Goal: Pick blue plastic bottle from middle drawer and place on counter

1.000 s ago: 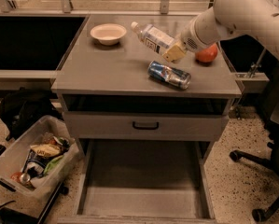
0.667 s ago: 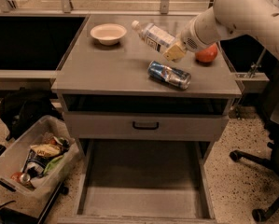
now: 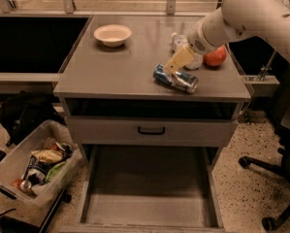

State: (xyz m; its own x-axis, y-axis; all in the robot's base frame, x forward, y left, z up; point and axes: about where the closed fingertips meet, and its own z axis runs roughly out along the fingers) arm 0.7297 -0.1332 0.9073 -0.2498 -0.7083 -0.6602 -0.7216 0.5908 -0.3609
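Note:
The blue plastic bottle (image 3: 185, 45) is on the counter (image 3: 120, 67) at the back right, mostly hidden behind my arm. Only its clear body and pale label show. My gripper (image 3: 178, 60) is low over the counter just in front of the bottle, right above the shiny blue drink can (image 3: 176, 79) that lies on its side. The middle drawer (image 3: 144, 188) is pulled out at the bottom of the view, and its grey floor is bare.
A white bowl (image 3: 112, 34) sits at the back left of the counter. An orange-red fruit (image 3: 215, 57) is right of the bottle. The shallower drawer front with a black handle (image 3: 151, 130) is closed. A bin of trash (image 3: 23, 166) stands left. A chair base (image 3: 268, 178) is on the right.
The bottle was held tilted in my gripper above the counter, and is now tucked behind my arm. My gripper opened and let go of the bottle.

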